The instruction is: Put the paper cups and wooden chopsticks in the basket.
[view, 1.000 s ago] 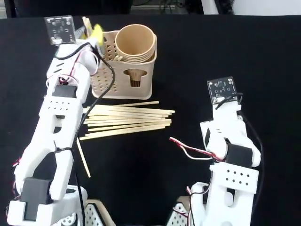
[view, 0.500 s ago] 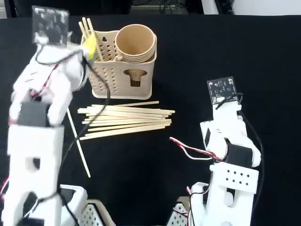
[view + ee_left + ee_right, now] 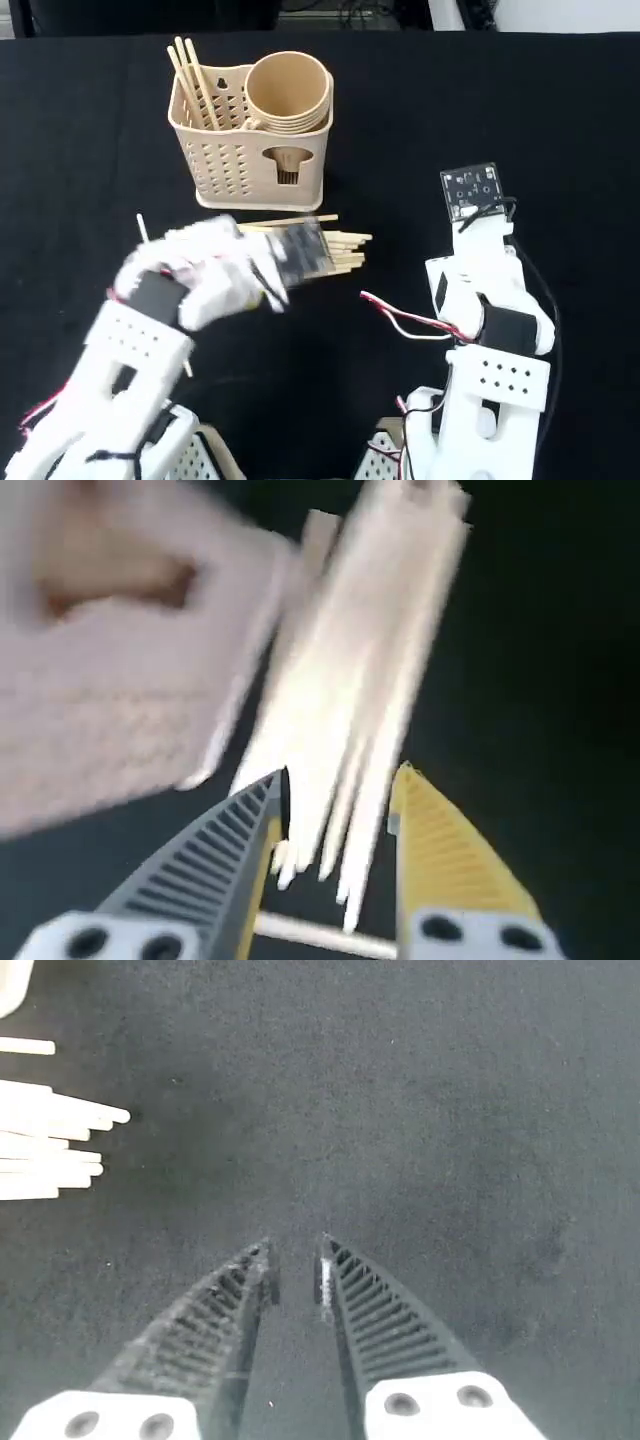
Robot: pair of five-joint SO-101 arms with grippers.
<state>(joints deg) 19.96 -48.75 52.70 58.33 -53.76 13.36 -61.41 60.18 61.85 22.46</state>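
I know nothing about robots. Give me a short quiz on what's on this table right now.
1. True or false: the cups sit in the basket.
2. The left gripper is: A) shut on a cup; B) open over the loose chopsticks; C) down inside the basket.
3. Fill in: a few standing chopsticks are in the basket; the rest lie on the ____.

Key: 1 true; 2 B; 3 table.
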